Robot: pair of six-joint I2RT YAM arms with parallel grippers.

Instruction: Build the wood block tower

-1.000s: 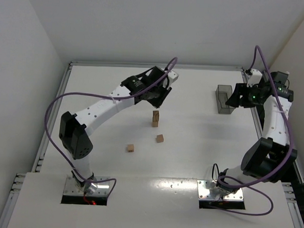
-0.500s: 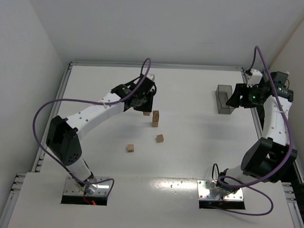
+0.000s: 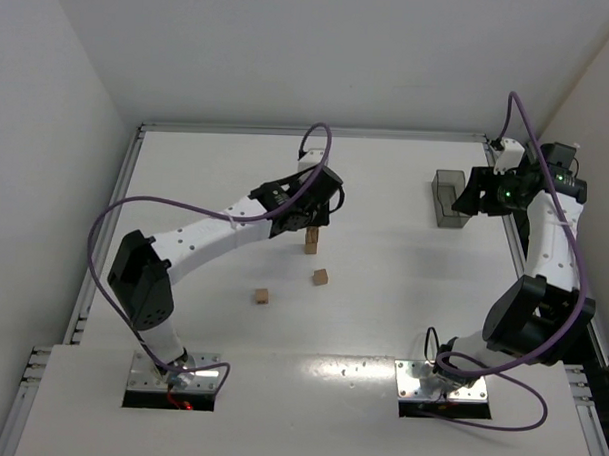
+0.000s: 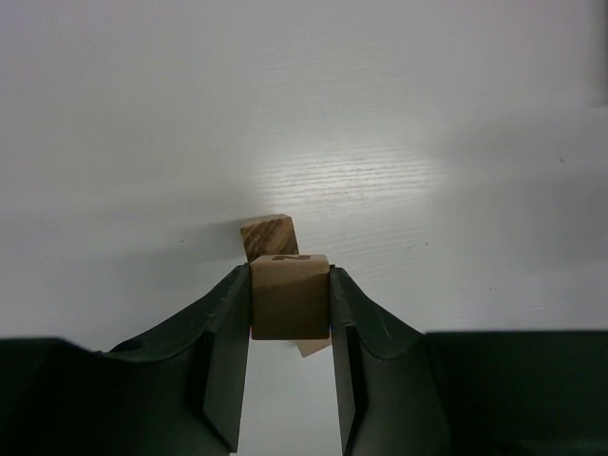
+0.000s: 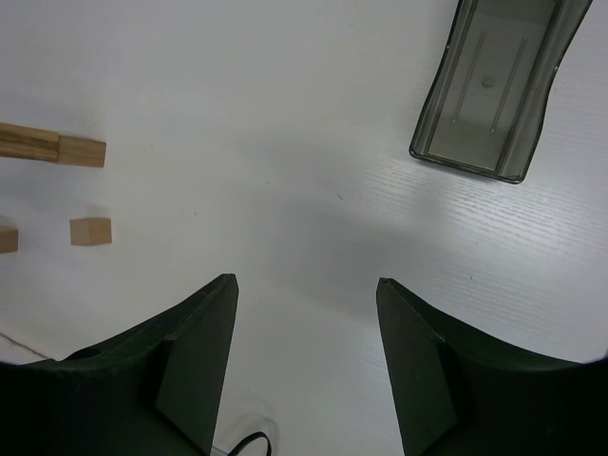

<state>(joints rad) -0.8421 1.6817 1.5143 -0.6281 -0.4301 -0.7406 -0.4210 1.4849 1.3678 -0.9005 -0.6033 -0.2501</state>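
**Left arm is holding a cube over the tower; the grey box is standing apart**

The left fingers [image 4: 223, 361] are gripping one wood block [image 4: 290, 302] tightly between them, one finger on each side face. This block is hanging directly over the tower [image 3: 311, 246], which is standing near the middle of the tabletop [image 3: 381, 331]. From the wrist view I cannot tell whether the held block is touching the top cube or not.

Two more wood blocks are lying loose on the tabletop nearer to the arm bases: one [image 3: 321, 278] just beside the tower, another [image 3: 262, 297] further to the left.

The dark grey plastic box [image 5: 432, 114] is standing far to the right, well apart from the blocks. Its top is open and is showing its own ribbed bottom.

The right fingers [image 5: 195, 361] are standing open, gripping nothing, and are hovering over the tabletop near this box.
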